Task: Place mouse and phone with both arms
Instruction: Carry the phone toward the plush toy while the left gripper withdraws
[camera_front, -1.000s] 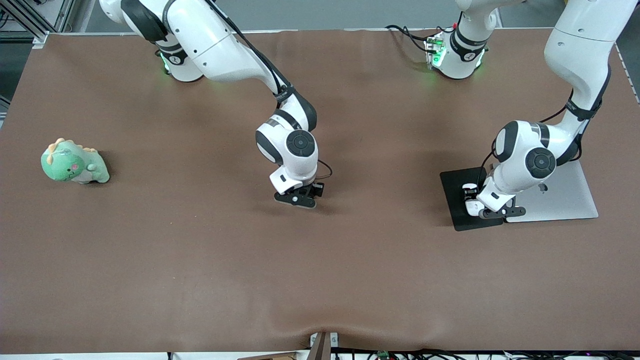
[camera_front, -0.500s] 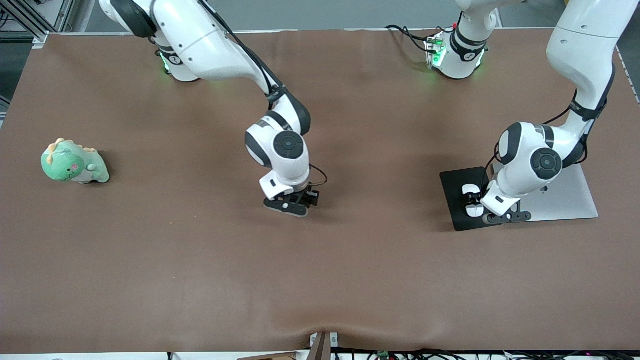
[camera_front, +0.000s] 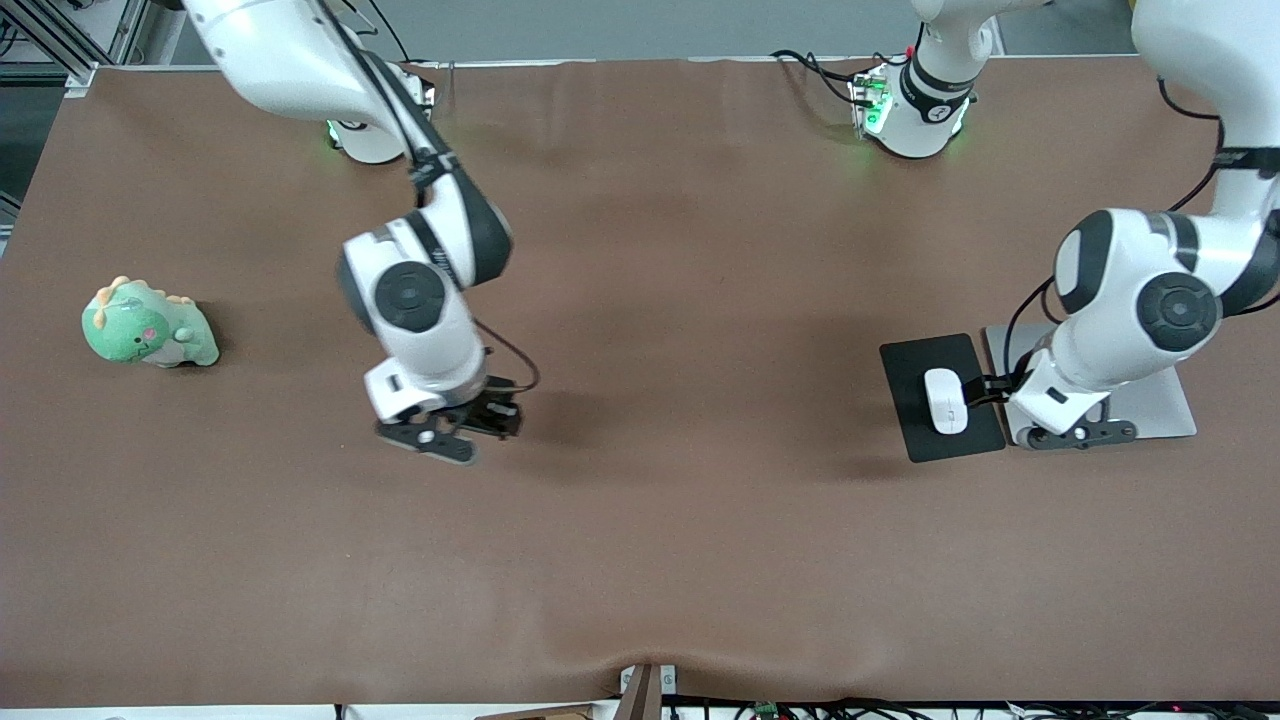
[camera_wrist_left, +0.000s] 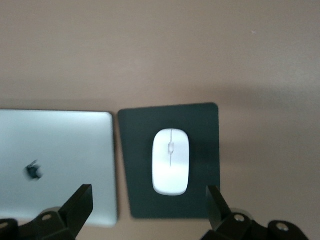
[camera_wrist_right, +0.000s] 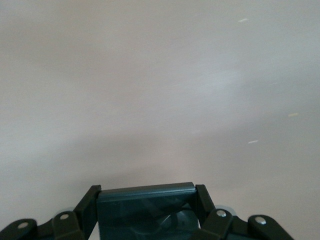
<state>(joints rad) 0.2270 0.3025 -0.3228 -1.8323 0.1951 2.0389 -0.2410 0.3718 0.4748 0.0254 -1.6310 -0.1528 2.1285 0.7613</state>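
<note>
Mouse (camera_front: 945, 400) is down on the black mouse pad (camera_front: 915, 360), lying flat and roughly centred, long axis running toward the front camera. In the left wrist view the mouse (camera_wrist_left: 170, 161) sits clear of everything, with pad (camera_wrist_left: 200, 125) showing all round it.

Left gripper (camera_front: 1075, 432) is wide open and holds nothing. It hangs in the air over the edge of the closed silver laptop (camera_front: 1160, 400), just beside the pad and not touching the mouse. From its own camera the left gripper (camera_wrist_left: 147, 210) has one finger over the laptop (camera_wrist_left: 55, 160) and the other over the pad's edge, with the mouse between them lower down.

Pad and laptop lie side by side, nearly touching, at the left arm's end of the tabletop (camera_front: 700, 550); the pad is the one closer to the middle.

Right gripper (camera_front: 445, 430) is closed on the phone (camera_front: 495, 415), up in the air over bare tabletop around the middle, toward the right arm's side. The right wrist view shows the phone (camera_wrist_right: 147, 205) as a dark slab clamped between the fingers (camera_wrist_right: 87, 207), right gripper (camera_wrist_right: 147, 220) at the frame edge, with plain brown surface below it.

A green dinosaur toy (camera_front: 148, 325) sits alone at the right arm's end, well apart from both grippers.
</note>
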